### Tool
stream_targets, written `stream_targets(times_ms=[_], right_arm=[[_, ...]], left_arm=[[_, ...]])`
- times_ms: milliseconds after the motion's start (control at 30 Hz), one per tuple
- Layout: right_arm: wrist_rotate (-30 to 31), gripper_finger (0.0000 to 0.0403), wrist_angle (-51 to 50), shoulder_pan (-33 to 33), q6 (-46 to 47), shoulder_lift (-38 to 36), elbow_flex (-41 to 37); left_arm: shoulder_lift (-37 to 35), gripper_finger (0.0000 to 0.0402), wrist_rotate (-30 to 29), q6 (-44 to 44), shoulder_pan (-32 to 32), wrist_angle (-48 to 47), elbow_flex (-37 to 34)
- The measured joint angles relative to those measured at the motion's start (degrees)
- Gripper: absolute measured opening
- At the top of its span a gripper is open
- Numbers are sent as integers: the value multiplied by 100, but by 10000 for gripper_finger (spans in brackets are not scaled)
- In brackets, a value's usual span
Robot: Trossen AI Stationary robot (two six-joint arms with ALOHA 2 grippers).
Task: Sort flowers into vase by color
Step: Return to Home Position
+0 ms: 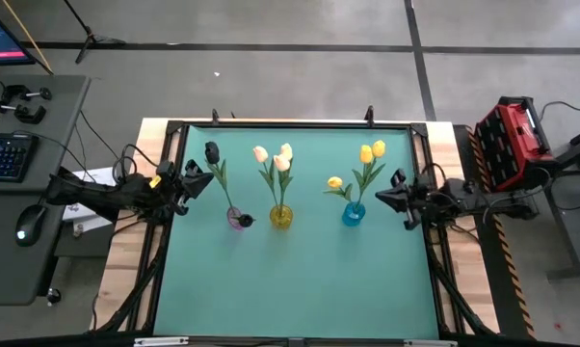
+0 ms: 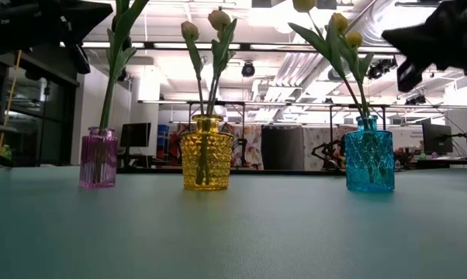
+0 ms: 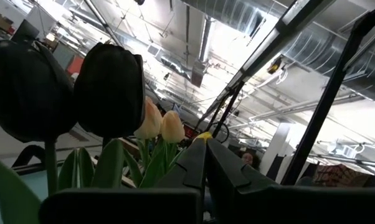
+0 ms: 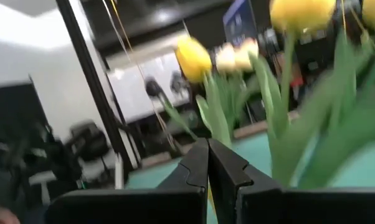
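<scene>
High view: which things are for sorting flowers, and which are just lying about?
For the job: black flowers in purple vase, cream flowers in yellow vase, yellow flowers in blue vase, left gripper, right gripper, beside the mat.
Lying about: keyboard, mouse, red toolbox.

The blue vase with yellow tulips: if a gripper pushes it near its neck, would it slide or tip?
The blue vase looks like thick faceted glass with a flat base, so probably heavy; a low push would likely slide it. Its yellow tulips stand tall and lean, so a high push might tip it.
</scene>
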Motion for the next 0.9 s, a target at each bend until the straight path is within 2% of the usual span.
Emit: stream_targets(times_ms=[200,900], right_arm=[[-7,0,-1203,1,60,4,2],[-79,0,-1241,1,59,74,7]], left_arm=[[0,0,0,0,0,-1,0],[2,0,-2,-2,0,-15,0]])
